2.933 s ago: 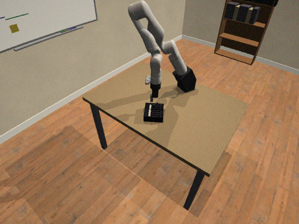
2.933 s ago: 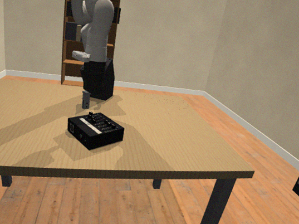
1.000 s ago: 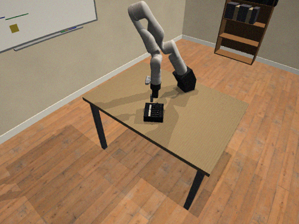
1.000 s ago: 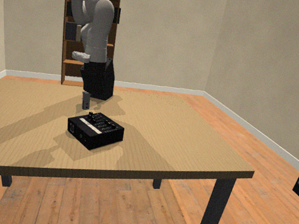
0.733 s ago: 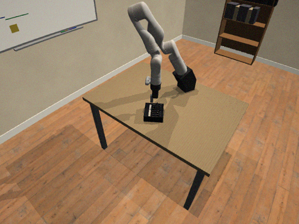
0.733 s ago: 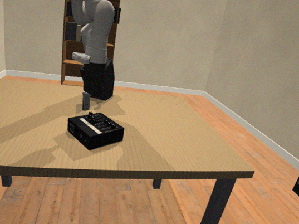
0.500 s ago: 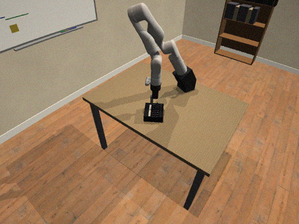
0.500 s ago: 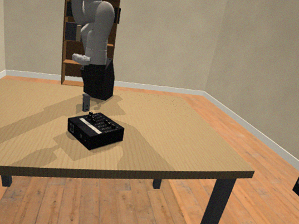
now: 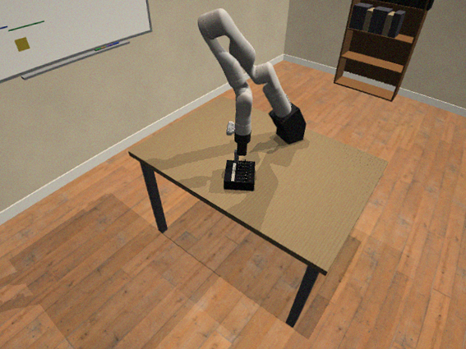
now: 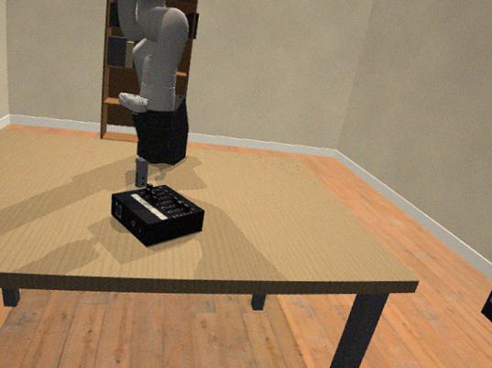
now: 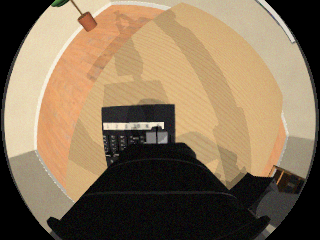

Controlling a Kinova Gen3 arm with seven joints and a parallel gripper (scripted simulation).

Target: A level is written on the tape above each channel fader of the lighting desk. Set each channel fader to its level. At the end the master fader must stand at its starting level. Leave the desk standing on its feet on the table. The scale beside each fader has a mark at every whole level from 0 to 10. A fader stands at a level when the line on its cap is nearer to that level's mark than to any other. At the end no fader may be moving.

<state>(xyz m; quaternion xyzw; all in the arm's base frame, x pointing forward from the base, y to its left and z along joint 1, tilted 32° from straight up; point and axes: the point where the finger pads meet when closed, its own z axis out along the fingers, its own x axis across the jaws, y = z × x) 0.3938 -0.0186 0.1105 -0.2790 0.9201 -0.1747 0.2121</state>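
The black lighting desk (image 9: 240, 175) (image 10: 149, 207) stands on its feet on the table, with a white tape strip across its top and a row of faders beside it. It also shows in the wrist view (image 11: 138, 132), where its lower part is hidden by the gripper body. My gripper (image 10: 140, 180) is shut and empty, its fingers pointing straight down. It hangs just above the desk's far end, close to the end fader (image 10: 149, 189). I cannot tell whether it touches the fader. The written levels are too small to read.
The arm's black base (image 9: 288, 124) stands on the table behind the desk. The table edge (image 9: 192, 193) runs close to the desk's left side. A bookshelf (image 9: 389, 25) stands in the far corner.
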